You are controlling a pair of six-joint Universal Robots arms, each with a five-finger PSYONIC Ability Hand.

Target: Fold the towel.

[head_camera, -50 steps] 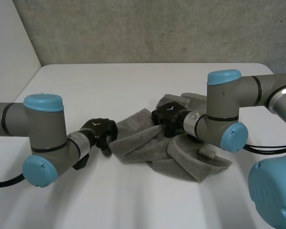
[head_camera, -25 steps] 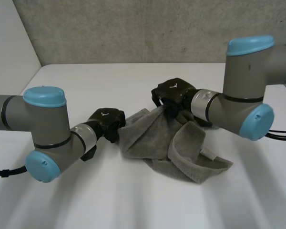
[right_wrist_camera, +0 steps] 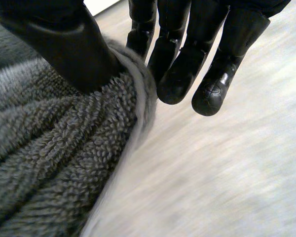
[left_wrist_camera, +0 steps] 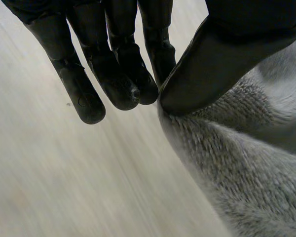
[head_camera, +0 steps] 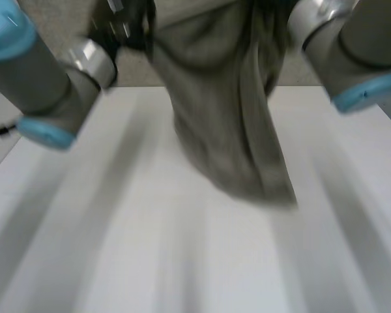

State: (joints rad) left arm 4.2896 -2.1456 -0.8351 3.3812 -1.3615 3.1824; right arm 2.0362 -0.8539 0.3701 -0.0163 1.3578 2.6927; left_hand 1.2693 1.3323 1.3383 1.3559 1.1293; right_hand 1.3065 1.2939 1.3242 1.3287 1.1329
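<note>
We hold the towel (head_camera: 234, 130) up by its upper edge, our left hand (left_wrist_camera: 113, 74) pinching it between thumb and straight fingers and our right hand (right_wrist_camera: 187, 64) gripping likewise, so it hangs bunched above the white surface (head_camera: 117, 248). We judge this the lift-and-spread step: next, hands apart, then lay it flat. A grey wall (head_camera: 138, 70) stands behind.

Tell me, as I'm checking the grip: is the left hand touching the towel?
Touching. In the left wrist view the left hand pinches the towel at its edge between thumb and fingers.
</note>
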